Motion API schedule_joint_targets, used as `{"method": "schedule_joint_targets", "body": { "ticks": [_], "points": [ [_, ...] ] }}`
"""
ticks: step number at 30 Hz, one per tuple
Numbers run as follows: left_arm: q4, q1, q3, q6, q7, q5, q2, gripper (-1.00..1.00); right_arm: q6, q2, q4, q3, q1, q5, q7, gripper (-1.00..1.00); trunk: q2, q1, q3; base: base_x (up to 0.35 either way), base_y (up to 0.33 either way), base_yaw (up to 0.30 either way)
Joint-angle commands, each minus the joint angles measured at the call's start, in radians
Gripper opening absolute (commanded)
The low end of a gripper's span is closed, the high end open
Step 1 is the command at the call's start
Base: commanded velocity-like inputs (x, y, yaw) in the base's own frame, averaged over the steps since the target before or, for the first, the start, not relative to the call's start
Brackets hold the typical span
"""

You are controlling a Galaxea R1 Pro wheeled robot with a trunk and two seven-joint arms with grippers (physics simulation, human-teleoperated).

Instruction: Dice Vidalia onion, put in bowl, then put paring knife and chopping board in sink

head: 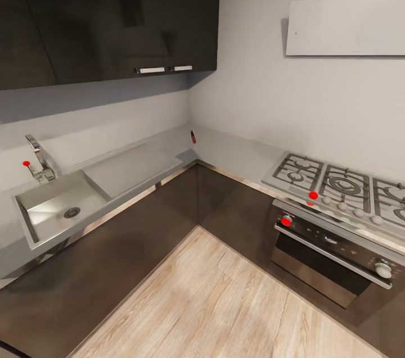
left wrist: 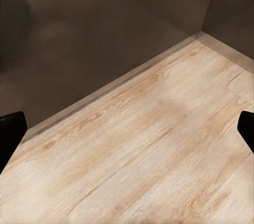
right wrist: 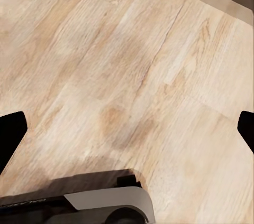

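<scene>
Seen from the head camera: a corner kitchen with a long smooth grey countertop [head: 225, 151] running along two walls over dark grey cabinets [head: 112, 257]. Set into the left run, a grey steel rectangular sink [head: 53, 209], basin bare down to the round drain [head: 72, 212], no onion visible inside. Just beside the basin, toward the corner, a flat steel draining panel [head: 130, 168], nothing lying on it. Behind the basin, a curved chrome tap [head: 38, 159] with a small red knob [head: 26, 163] to its side. On the right run, a steel gas hob [head: 343, 185] with black grates above a dark oven [head: 332, 254] with red-marked dials. Near the corner on the countertop, a small dark object with a red spot [head: 193, 136], too small to identify. Overhead, glossy black wall cabinets [head: 107, 9] on the left and a pale grey hood panel [head: 346, 23] on the right. Below, a light wooden plank floor [head: 219, 302].

From the left wrist camera: left gripper [left wrist: 127, 131] spread wide, black fingertips [left wrist: 10, 131] at opposite frame edges, nothing between them, pointed at floor planks and the foot of dark cabinet fronts.

From the right wrist camera: right gripper [right wrist: 127, 131] likewise parted and holding nothing, black fingertips [right wrist: 10, 131] far apart, over bare floor, with a grey and black part of the robot base [right wrist: 90, 203] nearby.
</scene>
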Motion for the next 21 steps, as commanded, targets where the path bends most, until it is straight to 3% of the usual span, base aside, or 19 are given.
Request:
{"method": "schedule_joint_targets", "body": {
  "ticks": [1,10,13,15,16,17,19,21],
  "points": [
    [-0.001,0.000,0.001,-0.001,0.000,0.002,-0.001,1.00,-0.001,0.004,-0.001,0.008,-0.001,-0.001,-0.011,1.00,-0.002,0.001,-0.002,0.000,0.000,0.000],
    [0.001,0.000,0.001,-0.001,0.000,0.002,-0.002,1.00,-0.009,0.006,-0.018,0.009,-0.001,0.001,-0.010,1.00,-0.002,0.001,-0.002,0.000,0.000,0.000],
    [0.013,0.000,0.002,0.000,0.000,0.002,-0.002,1.00,0.000,-0.001,-0.151,0.009,-0.001,0.018,-0.020,1.00,-0.002,0.001,-0.002,0.000,0.000,0.000],
    [0.020,0.000,0.002,0.000,0.001,0.002,-0.002,1.00,0.052,-0.004,-0.279,0.009,-0.001,0.071,-0.041,1.00,-0.002,0.001,-0.002,0.000,0.000,0.000],
    [0.023,0.000,0.002,0.000,0.001,0.001,-0.002,1.00,0.147,-0.005,-0.390,0.008,-0.001,0.137,-0.079,1.00,-0.002,0.001,-0.002,0.000,0.000,0.000],
    [0.024,0.000,0.002,0.000,0.001,0.001,-0.002,1.00,0.187,-0.005,-0.429,0.007,-0.001,0.163,-0.098,1.00,-0.002,0.001,-0.002,0.000,0.000,0.000],
    [0.028,0.000,0.003,0.000,0.001,0.002,-0.002,1.00,0.392,-0.002,-0.624,0.004,-0.001,0.282,-0.222,1.00,-0.002,0.001,-0.002,0.000,0.000,0.000],
    [0.035,0.000,0.003,0.001,0.000,0.002,-0.002,1.00,0.569,0.005,-0.851,0.003,-0.001,0.354,-0.352,1.00,-0.002,0.001,-0.002,0.000,0.000,0.000]
  ]
}}
